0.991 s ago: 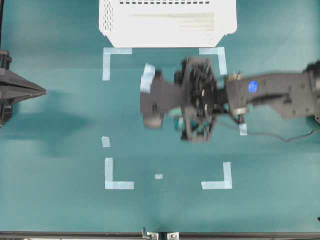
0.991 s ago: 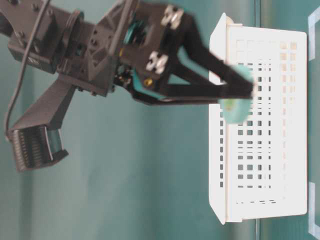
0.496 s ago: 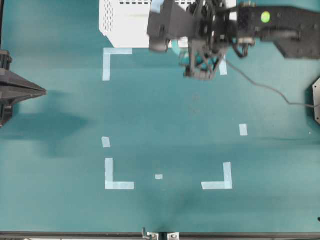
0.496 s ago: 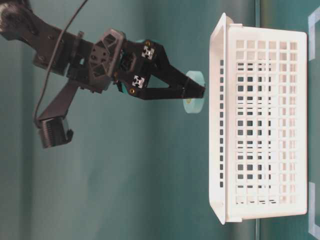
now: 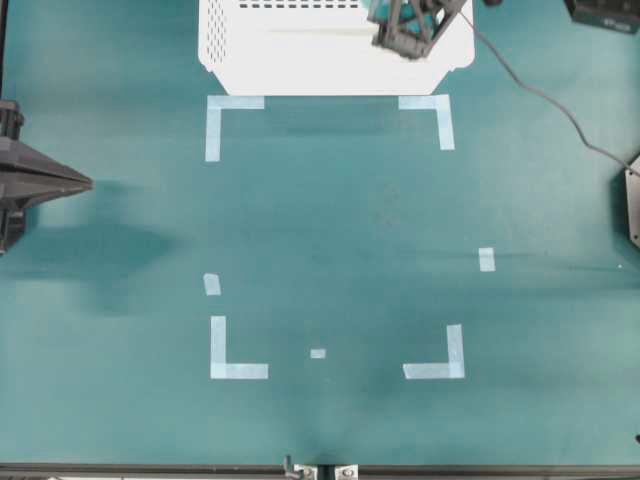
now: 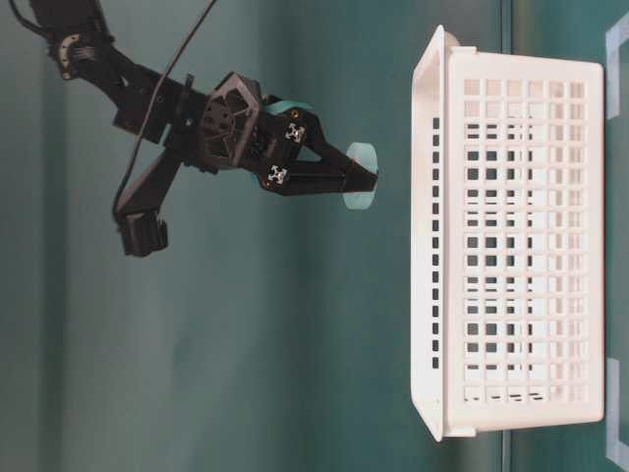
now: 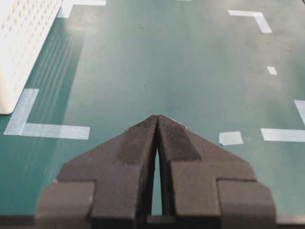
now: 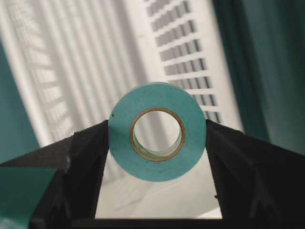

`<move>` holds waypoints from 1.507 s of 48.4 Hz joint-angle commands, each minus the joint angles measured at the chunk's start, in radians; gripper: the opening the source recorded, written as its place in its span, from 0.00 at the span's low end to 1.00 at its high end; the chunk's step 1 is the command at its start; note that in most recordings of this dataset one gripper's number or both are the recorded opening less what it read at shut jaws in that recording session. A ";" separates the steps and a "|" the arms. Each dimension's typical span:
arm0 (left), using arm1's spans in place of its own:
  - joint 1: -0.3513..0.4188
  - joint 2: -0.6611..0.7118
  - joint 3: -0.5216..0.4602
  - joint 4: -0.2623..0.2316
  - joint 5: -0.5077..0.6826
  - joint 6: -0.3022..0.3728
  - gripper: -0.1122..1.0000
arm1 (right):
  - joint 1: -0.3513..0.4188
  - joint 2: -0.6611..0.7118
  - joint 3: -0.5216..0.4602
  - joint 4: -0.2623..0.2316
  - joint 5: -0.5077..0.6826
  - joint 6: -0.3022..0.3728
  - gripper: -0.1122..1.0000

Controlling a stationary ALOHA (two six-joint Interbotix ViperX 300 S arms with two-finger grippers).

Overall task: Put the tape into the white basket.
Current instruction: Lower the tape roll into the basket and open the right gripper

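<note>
Tape [image 8: 157, 130]: clamped between right gripper [image 8: 157, 143] fingers [image 8: 81, 167], above white basket [image 5: 240, 55] at worktop [image 5: 330, 220] far edge. Left gripper [image 7: 157, 125]: fingers closed, empty.

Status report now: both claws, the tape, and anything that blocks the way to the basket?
Right claw shut on the tape, held above the white basket. Left claw shut, empty, parked over the table. Nothing between tape and basket.

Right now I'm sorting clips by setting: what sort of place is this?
Probably a robot lab test bench: a teal tabletop marked with pale-blue tape corner marks, one white perforated plastic basket, two black arms.
</note>
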 commanded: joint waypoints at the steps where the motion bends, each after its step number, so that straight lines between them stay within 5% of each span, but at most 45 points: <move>1: 0.000 0.009 -0.017 0.002 -0.005 0.002 0.00 | -0.029 -0.006 -0.011 -0.003 -0.029 0.000 0.71; 29: 0.000 0.009 -0.017 0.002 -0.005 0.002 0.00 | -0.058 0.032 -0.011 -0.002 -0.120 0.003 0.71; 70: 0.000 0.009 -0.017 0.002 -0.005 0.002 0.00 | -0.051 0.049 0.000 0.009 -0.084 0.003 0.72; 73: 0.000 0.008 -0.017 0.002 -0.005 0.002 0.00 | -0.044 0.049 0.000 0.009 -0.086 0.002 0.79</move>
